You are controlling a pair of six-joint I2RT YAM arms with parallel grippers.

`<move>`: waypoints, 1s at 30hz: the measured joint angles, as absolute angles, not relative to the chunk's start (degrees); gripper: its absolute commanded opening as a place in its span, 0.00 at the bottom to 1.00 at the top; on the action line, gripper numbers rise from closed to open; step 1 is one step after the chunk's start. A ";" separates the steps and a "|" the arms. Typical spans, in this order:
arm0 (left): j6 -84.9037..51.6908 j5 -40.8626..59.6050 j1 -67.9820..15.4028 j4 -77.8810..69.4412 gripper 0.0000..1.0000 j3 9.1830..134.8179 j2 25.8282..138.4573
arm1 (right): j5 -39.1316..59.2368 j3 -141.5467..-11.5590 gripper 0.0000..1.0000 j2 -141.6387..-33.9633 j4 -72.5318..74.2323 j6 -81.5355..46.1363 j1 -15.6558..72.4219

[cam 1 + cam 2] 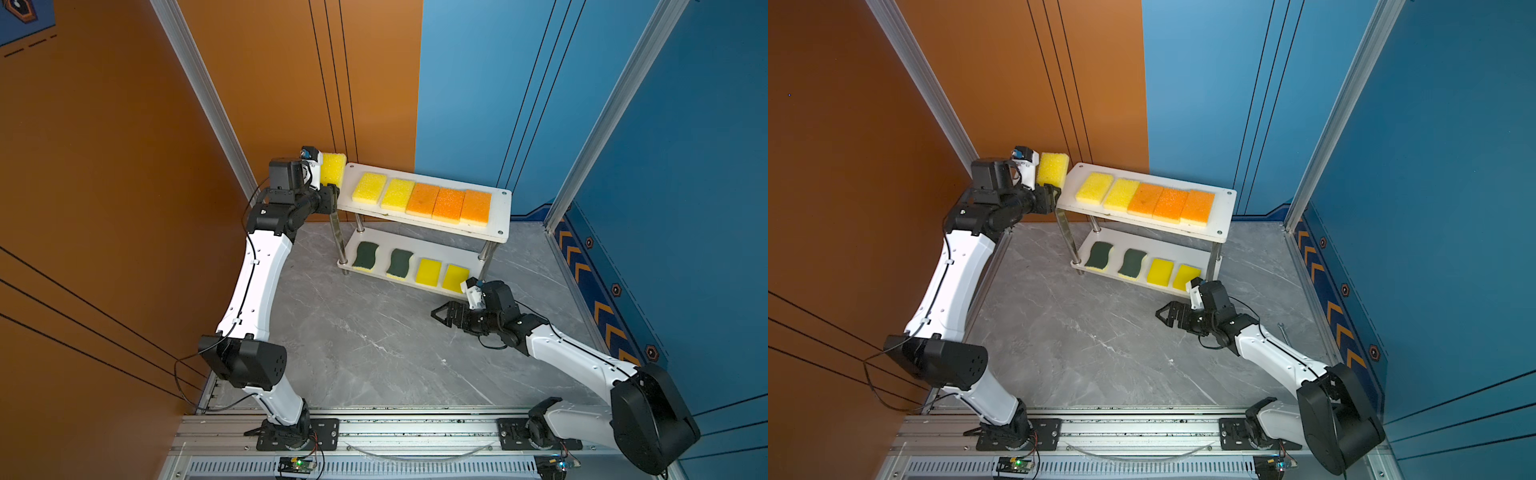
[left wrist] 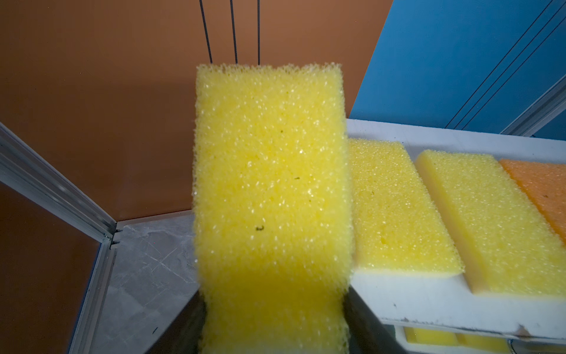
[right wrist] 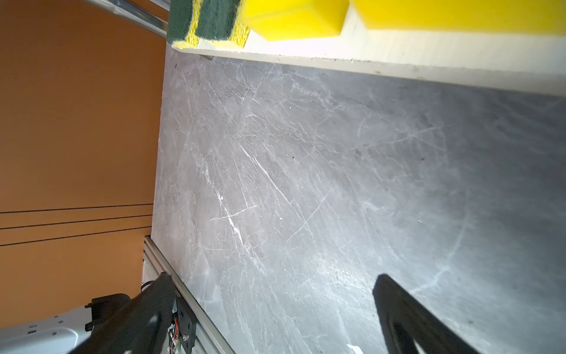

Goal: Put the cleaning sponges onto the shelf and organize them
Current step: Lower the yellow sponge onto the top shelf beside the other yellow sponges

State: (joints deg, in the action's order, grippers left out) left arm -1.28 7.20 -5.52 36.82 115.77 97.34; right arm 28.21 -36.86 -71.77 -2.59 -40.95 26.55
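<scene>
My left tool [image 1: 328,191] grips a coarse yellow sponge [image 1: 333,169] by its lower end, holding it upright in the air just off the left end of the shelf [image 1: 500,216], level with the top board; in the left wrist view the same sponge [image 2: 271,184] fills the middle of the picture, with the tool's jaws pressed in on either side of its base. On the top board, five sponges lie side by side in a row: two yellow ones [image 1: 369,188] [image 1: 397,194] at the left, then three orange ones [image 1: 423,200] [image 1: 449,205] [image 1: 476,208], edges touching. On the lower board, two wavy dark-green scouring pads [image 1: 365,256] [image 1: 399,263] sit apart at the left, and two smooth yellow sponges [image 1: 429,272] [image 1: 455,277] lie beside them to the right. My right tool [image 1: 441,314] hovers low over the grey marble-patterned counter [image 1: 374,340] in front of the shelf's right end, its jaws spread wide with nothing between them; in the right wrist view, the two dark fingers [image 3: 407,318] stand well apart above bare counter, and the lower board's edge, with pads and yellow sponges on it, runs along the picture's far side.
</scene>
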 measured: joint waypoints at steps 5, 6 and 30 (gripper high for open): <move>-1.32 8.34 -5.34 38.00 0.59 120.64 101.14 | 28.21 -36.67 1.00 -71.61 -2.66 -40.95 26.52; -1.32 8.67 -5.28 38.44 0.59 121.75 101.97 | 28.21 -36.62 1.00 -71.61 -2.66 -40.95 26.46; -1.74 9.72 -7.53 44.88 0.59 133.60 112.53 | 28.23 -36.51 1.00 -71.55 -3.03 -40.93 25.12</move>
State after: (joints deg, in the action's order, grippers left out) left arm -1.74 9.72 -7.53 44.88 133.60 112.53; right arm 28.23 -36.51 -71.55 -3.03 -40.93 25.12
